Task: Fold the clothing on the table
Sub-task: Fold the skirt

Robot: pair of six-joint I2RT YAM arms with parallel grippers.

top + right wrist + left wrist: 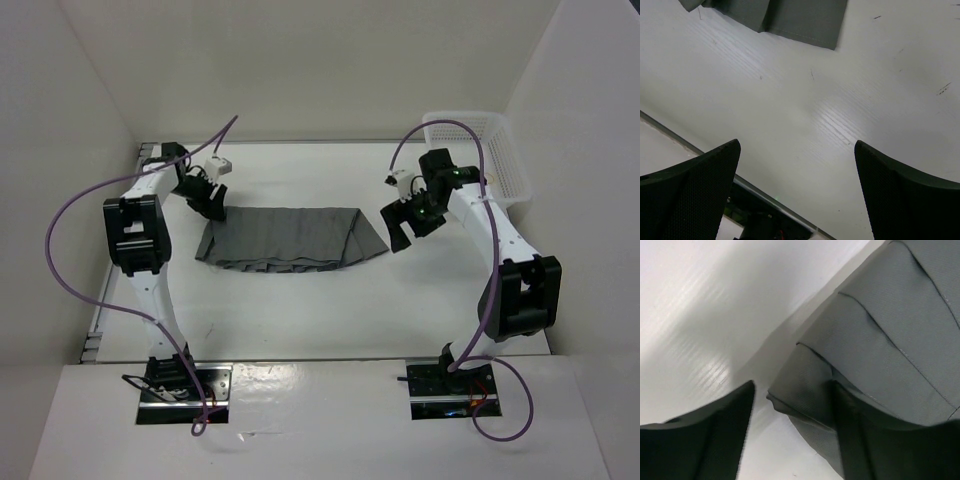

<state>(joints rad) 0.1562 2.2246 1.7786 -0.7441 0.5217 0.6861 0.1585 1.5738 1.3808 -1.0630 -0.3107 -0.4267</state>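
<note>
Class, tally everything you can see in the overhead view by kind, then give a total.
Robot arms: 2
Grey skirts: 1
White mesh baskets: 1
Total: 4

Left arm reaches forward with its elbow raised, left gripper pointing down at the far end, jaws apart. Right arm is bent the same way. Right gripper tilts down toward the middle, jaws spread wide, higher than the left one.
</note>
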